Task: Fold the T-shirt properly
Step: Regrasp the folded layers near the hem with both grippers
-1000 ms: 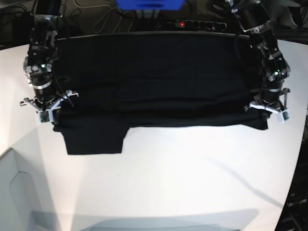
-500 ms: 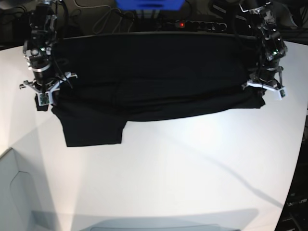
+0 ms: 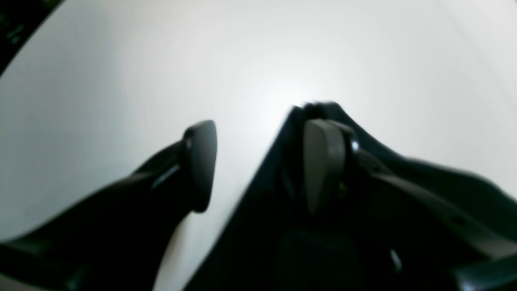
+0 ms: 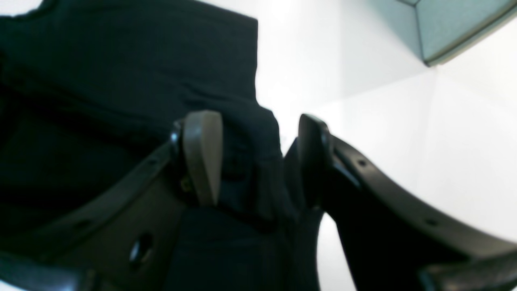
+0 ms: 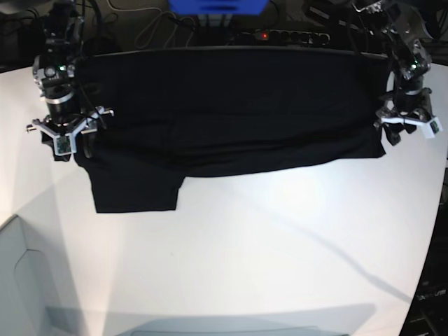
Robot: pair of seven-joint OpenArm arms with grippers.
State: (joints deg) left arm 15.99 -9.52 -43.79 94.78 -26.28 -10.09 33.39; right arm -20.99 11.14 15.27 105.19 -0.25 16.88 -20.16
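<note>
T-shirt lies folded across the table, one edge at each claw. Left claw and right claw gape, apparently gripping nothing. Soft, light cloth; best pinched at corners.

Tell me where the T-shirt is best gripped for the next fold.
Probably the two ends of the T-shirt's near folded edge, one pincer per end, coming from the outer sides. The cloth lies flat and wide; its sleeve hangs out below, so the right pincer could start there.
</note>
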